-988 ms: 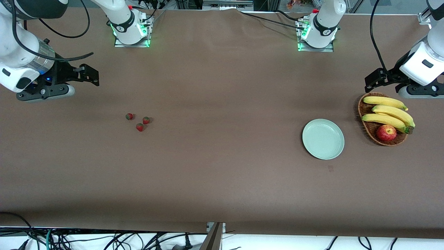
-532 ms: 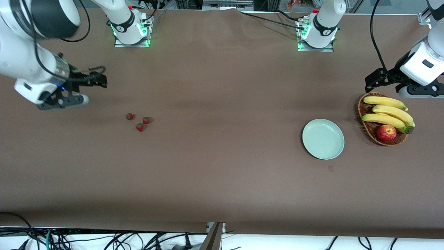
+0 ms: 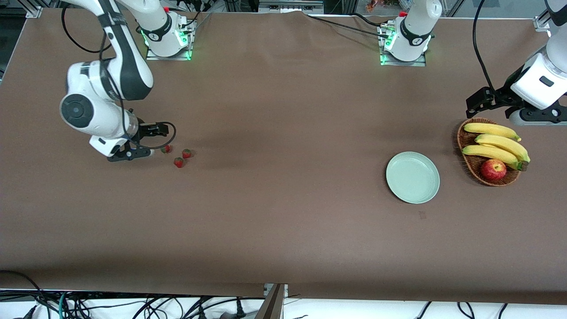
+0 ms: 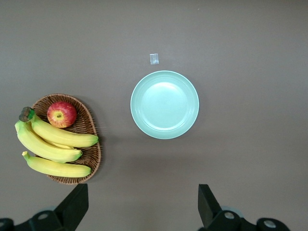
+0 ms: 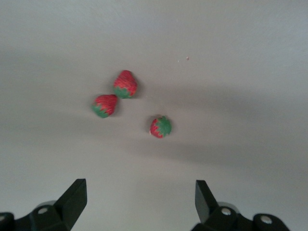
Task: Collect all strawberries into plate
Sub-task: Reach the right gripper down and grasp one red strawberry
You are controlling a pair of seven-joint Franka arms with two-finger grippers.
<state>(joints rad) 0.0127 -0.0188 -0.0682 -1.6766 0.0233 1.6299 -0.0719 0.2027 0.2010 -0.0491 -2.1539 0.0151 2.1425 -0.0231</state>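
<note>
Three strawberries lie close together on the brown table toward the right arm's end: one (image 3: 165, 149), one (image 3: 186, 153) and one (image 3: 178, 162) nearest the front camera. In the right wrist view they show as one (image 5: 125, 84), one (image 5: 105, 105) and one (image 5: 160, 126). My right gripper (image 3: 155, 132) is open and empty, low over the table just beside them (image 5: 139, 202). The pale green plate (image 3: 413, 177) lies empty toward the left arm's end and also shows in the left wrist view (image 4: 164, 104). My left gripper (image 3: 476, 103) waits open and empty, high over the table by the basket (image 4: 142, 204).
A wicker basket (image 3: 463, 138) with bananas (image 3: 496, 144) and a red apple (image 3: 493, 169) stands beside the plate at the left arm's end; it also shows in the left wrist view (image 4: 91, 154). A small pale mark (image 4: 154, 58) lies on the table near the plate.
My right arm has swung in from the table's end and come down beside the strawberries. The left arm, strawberries and plate have not moved.
</note>
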